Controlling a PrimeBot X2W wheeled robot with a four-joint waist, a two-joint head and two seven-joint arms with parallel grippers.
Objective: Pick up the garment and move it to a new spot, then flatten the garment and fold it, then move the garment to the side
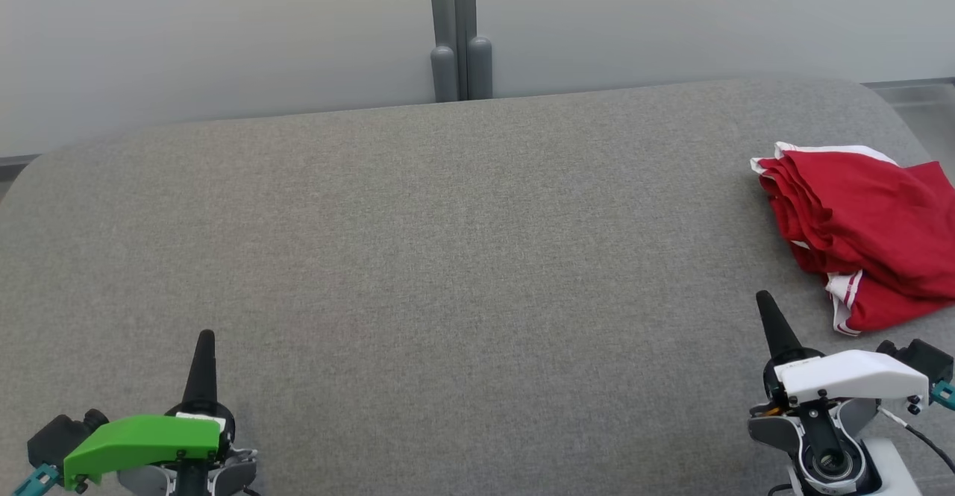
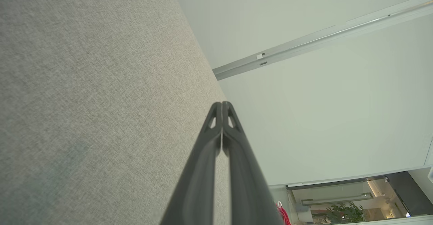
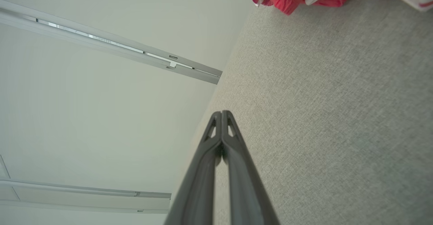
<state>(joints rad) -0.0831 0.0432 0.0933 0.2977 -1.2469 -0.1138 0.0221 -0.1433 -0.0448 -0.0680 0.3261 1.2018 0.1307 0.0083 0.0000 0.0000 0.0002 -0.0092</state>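
Far right on the grey tabletop (image 1: 448,257), the red white-trimmed garment (image 1: 858,235) is lying in loose folds, fitting either a heap awaiting pickup or a folded piece set aside. The right gripper (image 1: 767,303) and left gripper (image 1: 206,336) are resting at the near edge, fingers pressed together, holding nothing.

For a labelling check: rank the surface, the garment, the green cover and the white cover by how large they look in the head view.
1. surface
2. garment, cut off by the right edge
3. green cover and white cover: about alike, so unranked
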